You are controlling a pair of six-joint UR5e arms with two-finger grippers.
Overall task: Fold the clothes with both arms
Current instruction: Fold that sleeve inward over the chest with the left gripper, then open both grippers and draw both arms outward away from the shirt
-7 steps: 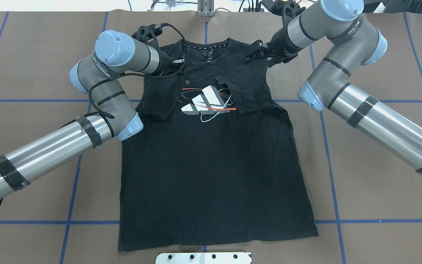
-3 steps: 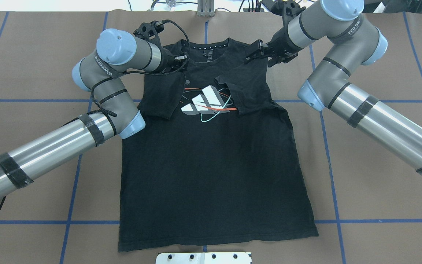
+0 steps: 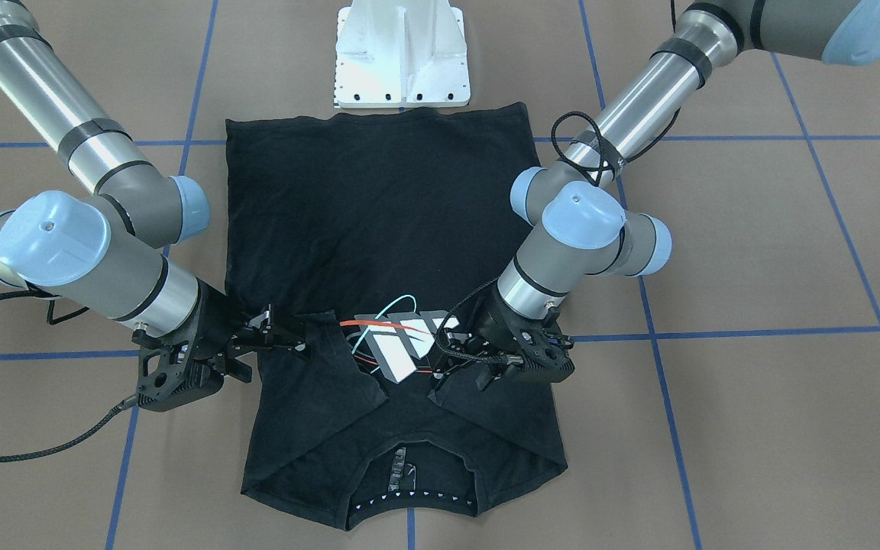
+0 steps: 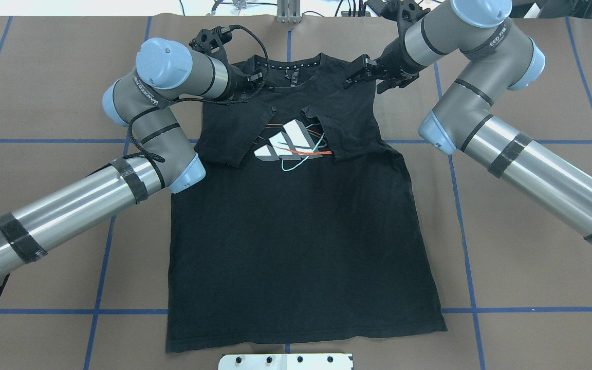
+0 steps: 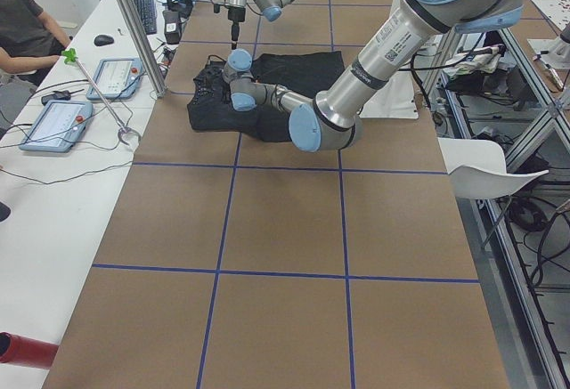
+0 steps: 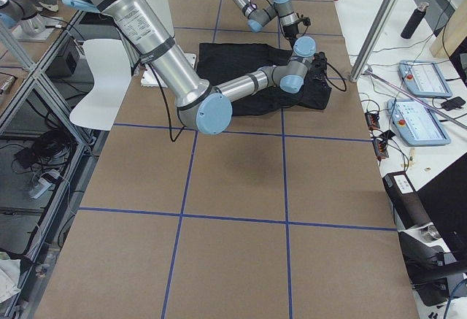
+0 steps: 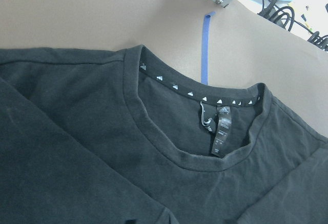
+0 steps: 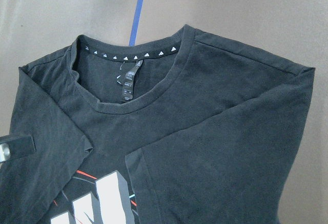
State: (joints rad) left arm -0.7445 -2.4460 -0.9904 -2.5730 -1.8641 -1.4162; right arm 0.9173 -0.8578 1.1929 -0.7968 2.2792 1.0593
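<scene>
Your left gripper (image 4: 253, 82) sits low over the shirt's shoulder just beside the collar (image 4: 291, 67). Its fingers look spread, with no cloth between them, and its wrist camera sees flat fabric, the neck label and part of the table. The tips do not touch the shirt.

Your right gripper (image 4: 355, 72) is over the other shoulder, near the shirt's outer edge, also spread and holding nothing. In its wrist view, 1 finger (image 8: 15, 147) shows at the far left edge, apart from the cloth below it.

Both arms bend at the elbow and reach in from the 2 sides of the table, so the 2 grippers face each other across the collar.

The black shirt (image 4: 296, 241) lies flat on the brown table (image 4: 532, 231), print side up. Its collar is on the far side from the robot and its hem is just in front of the white base (image 3: 402, 53).

The left sleeve (image 4: 226, 136) and the right sleeve (image 4: 342, 128) are both folded inward onto the chest. They flank the white-grey print (image 4: 288, 144) with its red and teal ovals, and each covers a little of its edge. The body below the sleeves is spread out, with light wrinkles along the right side.

Blue tape lines cross the table in a grid. In the left side view, a person (image 5: 22, 24) sits at a white bench with tablets (image 5: 53, 122) on it.
</scene>
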